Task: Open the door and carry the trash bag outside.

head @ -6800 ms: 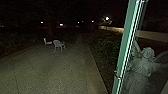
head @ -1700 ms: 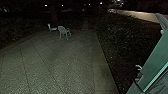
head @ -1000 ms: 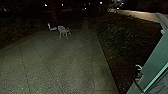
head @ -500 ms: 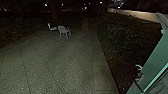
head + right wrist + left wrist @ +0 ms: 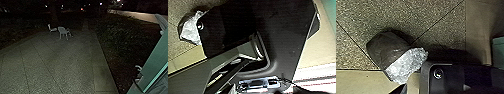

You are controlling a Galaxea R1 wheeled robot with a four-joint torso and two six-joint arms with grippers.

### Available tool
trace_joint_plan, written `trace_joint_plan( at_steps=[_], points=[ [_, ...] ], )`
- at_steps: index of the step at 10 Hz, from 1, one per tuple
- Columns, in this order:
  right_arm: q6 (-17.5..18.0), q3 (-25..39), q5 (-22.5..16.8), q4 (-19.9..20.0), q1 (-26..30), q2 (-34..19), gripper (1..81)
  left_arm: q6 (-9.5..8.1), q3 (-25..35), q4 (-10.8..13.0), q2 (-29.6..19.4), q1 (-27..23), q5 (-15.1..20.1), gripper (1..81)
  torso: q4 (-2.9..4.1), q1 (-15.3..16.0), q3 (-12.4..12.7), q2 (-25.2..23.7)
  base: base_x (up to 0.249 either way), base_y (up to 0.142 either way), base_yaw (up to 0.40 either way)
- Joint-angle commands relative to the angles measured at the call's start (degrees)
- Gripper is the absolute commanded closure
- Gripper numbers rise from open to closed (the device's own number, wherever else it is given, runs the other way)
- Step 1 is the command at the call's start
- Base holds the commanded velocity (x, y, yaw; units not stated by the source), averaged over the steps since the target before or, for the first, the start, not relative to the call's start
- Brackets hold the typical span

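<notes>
**Legible Markings**

Text, labels, brands, numbers, signs: none readable in the head view, the left wrist view or the right wrist view.

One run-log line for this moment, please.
outdoors, dark | trash bag over speckled paving, hold unclear | green door or frame at head view's right | white chairs ahead
</notes>
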Motion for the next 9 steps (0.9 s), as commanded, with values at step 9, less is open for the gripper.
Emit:
trace_joint_plan(
  at_steps=[9],
  points=[
    [0.26, -0.27, -2.18, 0.18, 1.14, 0.04, 1.0, 1.19, -12.16, 14.07, 19.85, 12.99, 2.26, 1.0, -2.6, -0.13, 10.45, -0.09, 0.0, 0.0, 0.0]
  ],
)
